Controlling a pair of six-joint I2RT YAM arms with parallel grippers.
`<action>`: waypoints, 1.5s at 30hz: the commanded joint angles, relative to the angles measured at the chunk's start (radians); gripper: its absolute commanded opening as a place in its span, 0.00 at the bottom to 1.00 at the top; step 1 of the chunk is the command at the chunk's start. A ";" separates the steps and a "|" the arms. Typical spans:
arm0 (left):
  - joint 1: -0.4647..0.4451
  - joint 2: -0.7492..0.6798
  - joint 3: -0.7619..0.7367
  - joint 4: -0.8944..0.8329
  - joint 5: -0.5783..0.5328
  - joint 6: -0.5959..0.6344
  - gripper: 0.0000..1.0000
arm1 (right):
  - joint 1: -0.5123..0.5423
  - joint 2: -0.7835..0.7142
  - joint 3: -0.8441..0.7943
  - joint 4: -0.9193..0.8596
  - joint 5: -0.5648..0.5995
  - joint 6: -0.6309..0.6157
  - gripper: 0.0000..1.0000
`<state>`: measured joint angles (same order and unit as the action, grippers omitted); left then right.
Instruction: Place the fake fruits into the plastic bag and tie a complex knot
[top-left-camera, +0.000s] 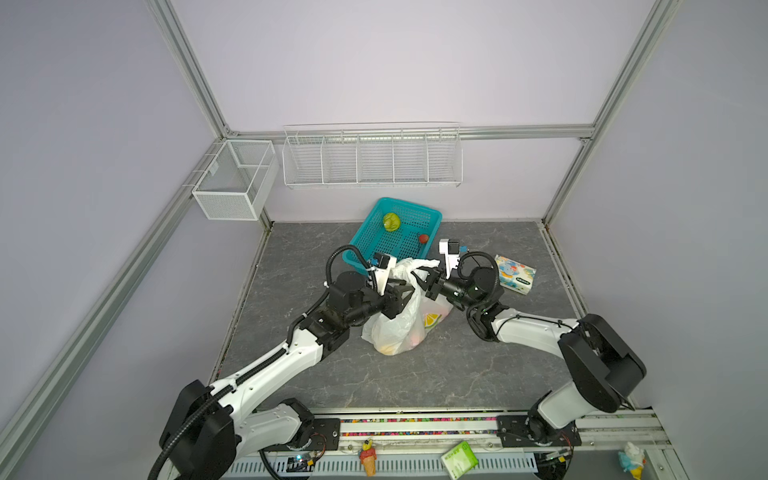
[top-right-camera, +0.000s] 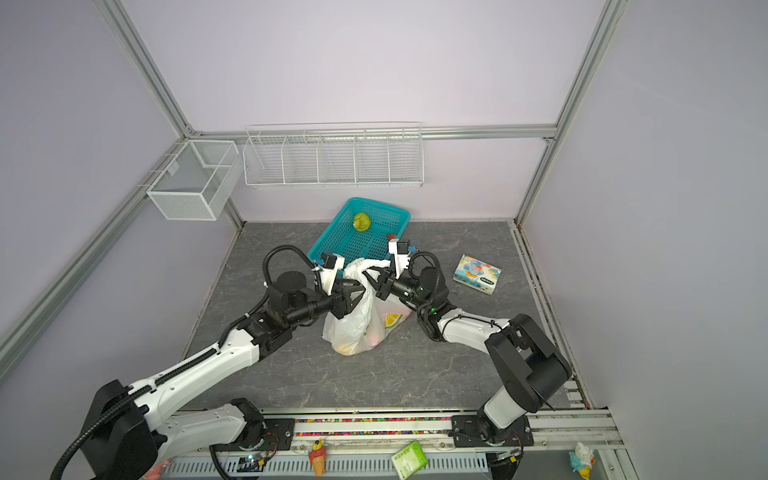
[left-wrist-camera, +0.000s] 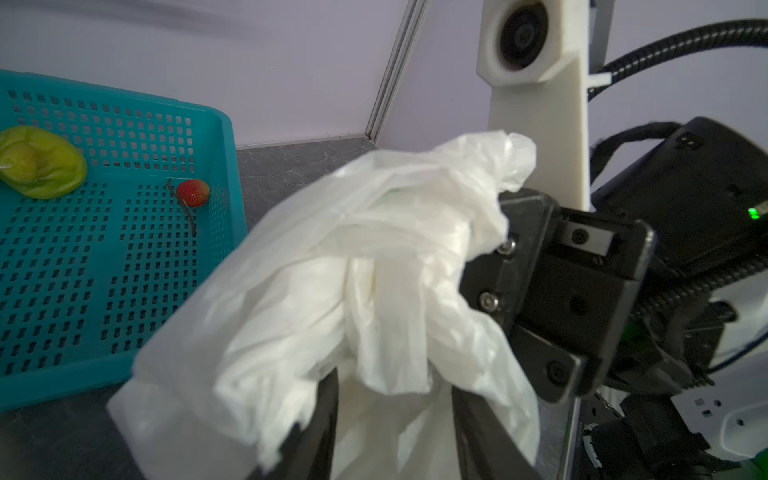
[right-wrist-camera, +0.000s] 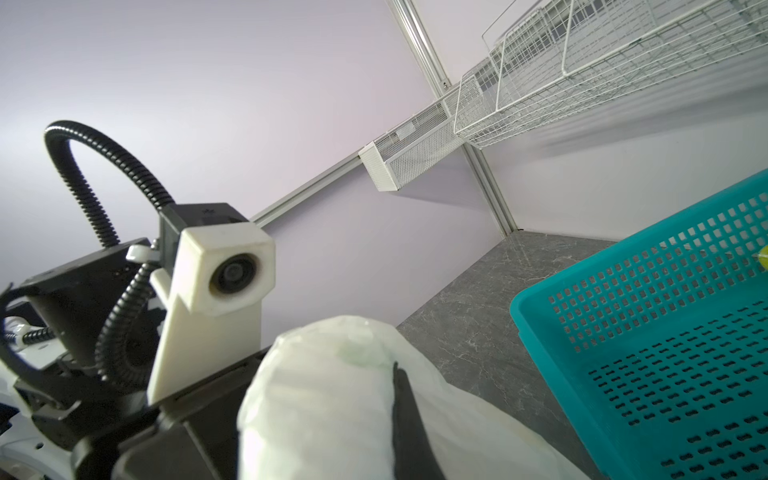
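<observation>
The plastic bag (top-left-camera: 395, 328) stands in the middle of the desk (top-left-camera: 415, 374), and blurred fake fruits (top-left-camera: 413, 337) show through its film. At 3 o'clock of the bag's bunched top, the right hand (top-left-camera: 424, 279) is clamped tight on a handle. At 9 o'clock, the left hand (top-left-camera: 402, 296) has its jaws parted with bag film draped between them; whether it grips is unclear. At 12 o'clock of the bag, the teal basket (top-left-camera: 365, 245) holds a green round fruit (top-left-camera: 391, 221) and a strawberry (top-left-camera: 423, 238)
</observation>
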<state>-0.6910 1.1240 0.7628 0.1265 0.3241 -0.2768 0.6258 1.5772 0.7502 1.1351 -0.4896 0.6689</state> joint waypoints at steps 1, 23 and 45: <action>0.043 -0.072 0.004 -0.107 0.040 -0.001 0.49 | -0.011 -0.038 -0.011 0.052 -0.082 -0.033 0.07; 0.148 -0.041 0.218 -0.408 0.198 0.009 0.20 | -0.019 -0.017 0.021 0.055 -0.112 -0.034 0.07; 0.150 0.040 0.256 -0.390 0.214 -0.021 0.28 | -0.013 -0.026 0.035 0.058 -0.105 -0.033 0.07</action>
<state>-0.5476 1.1542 0.9897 -0.2737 0.5213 -0.2810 0.6102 1.5749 0.7536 1.1381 -0.5919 0.6357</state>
